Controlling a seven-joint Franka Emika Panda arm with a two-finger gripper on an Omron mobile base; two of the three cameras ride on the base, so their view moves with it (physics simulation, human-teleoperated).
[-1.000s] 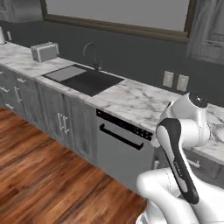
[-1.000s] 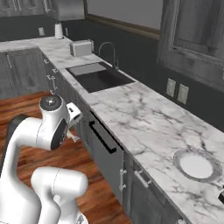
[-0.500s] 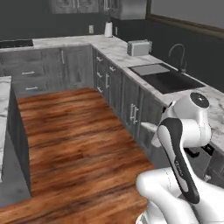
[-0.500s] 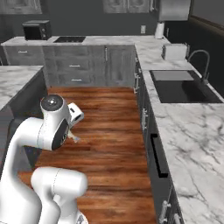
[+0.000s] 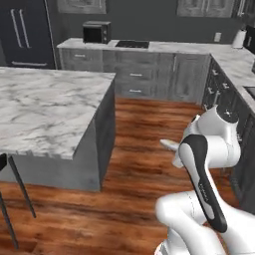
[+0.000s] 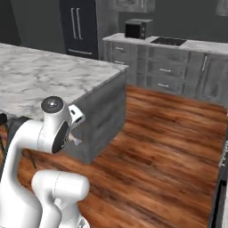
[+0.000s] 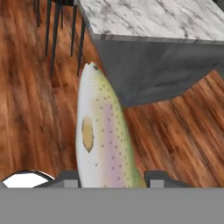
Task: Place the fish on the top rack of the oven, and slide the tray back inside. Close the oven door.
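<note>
One fish: a pale, speckled trout-like fish (image 7: 103, 140) with a pinkish stripe, held lengthwise between my jaws, head pointing away from me.
Jaws: my gripper (image 7: 111, 177) is closed tight on the fish's middle.
Below: brown wooden floor (image 7: 26, 109).
Near: grey island with white marble worktop (image 7: 153, 17).
</note>
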